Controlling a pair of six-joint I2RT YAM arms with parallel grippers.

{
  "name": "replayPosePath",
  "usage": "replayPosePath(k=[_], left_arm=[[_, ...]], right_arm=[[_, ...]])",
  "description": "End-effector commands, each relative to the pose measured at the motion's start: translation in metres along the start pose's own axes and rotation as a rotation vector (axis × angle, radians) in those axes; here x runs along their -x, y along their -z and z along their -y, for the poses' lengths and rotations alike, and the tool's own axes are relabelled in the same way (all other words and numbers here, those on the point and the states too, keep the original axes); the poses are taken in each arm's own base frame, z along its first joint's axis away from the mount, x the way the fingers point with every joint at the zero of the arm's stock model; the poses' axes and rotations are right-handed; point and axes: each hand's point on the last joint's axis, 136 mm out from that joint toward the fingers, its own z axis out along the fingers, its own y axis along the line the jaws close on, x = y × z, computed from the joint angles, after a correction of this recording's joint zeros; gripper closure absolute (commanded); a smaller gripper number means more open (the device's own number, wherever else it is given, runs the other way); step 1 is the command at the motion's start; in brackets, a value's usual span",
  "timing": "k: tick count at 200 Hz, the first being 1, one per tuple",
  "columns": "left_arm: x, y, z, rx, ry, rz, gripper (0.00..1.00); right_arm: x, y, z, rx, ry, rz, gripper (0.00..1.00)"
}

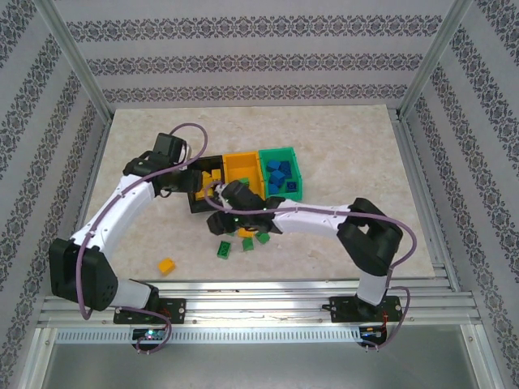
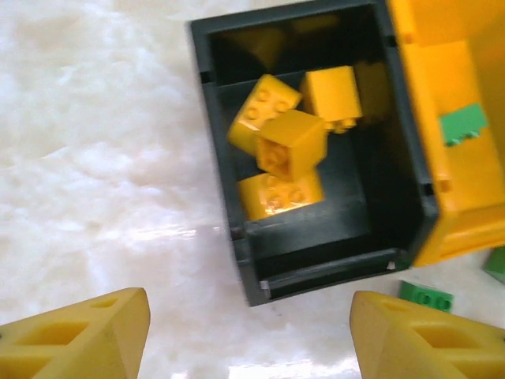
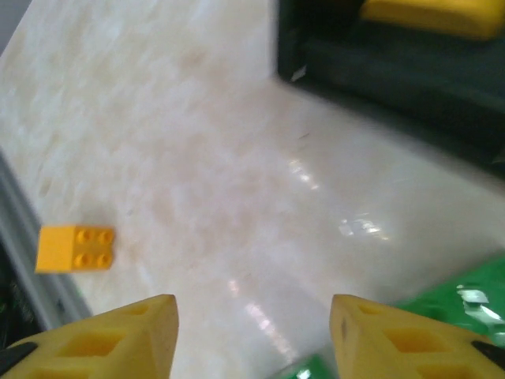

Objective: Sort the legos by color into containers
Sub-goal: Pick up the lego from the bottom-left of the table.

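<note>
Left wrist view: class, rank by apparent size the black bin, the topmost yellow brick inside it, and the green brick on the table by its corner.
1. black bin
2. topmost yellow brick
3. green brick, though it probably lies farther from the camera, so this gap is less sure.

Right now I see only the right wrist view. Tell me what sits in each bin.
Observer: The black bin holds several yellow bricks.
Operator: Go on to the middle one.
Observer: The orange-yellow bin has a green brick lying in it.
Operator: Now the last one.
Observer: The green bin holds several blue bricks.
</note>
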Motion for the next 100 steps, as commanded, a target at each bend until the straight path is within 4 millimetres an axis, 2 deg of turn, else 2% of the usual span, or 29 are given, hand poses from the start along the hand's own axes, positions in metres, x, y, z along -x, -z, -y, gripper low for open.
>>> replayPosePath(k=[1, 32, 55, 67, 100], left_arm=[[0.003, 0.02, -0.027, 0.06, 0.09, 0.044, 0.33], [-0.002, 0.02, -0.043, -0.039, 0.262, 0.049, 0.31], [-0.014, 0.01, -0.057, -0.152, 0.427, 0.025, 0.3], [-0.019, 0.007, -0.065, -0.205, 0.504, 0.024, 0.3], [-0.018, 0.014, -0.084, -0.247, 0.6, 0.087, 0.3]], right_arm=[[-0.011, -0.014, -0.04, 0.111, 0.169, -0.05, 0.4], [-0.029, -0.038, -0.064, 0.165, 0.318, -0.11, 0.27], [-0.027, -0.049, -0.077, 0.19, 0.357, -0.107, 0.24], [-0.026, -0.054, -0.085, 0.191, 0.385, -0.108, 0.18], [-0.031, -0.07, -0.101, 0.166, 0.447, -0.122, 0.15]])
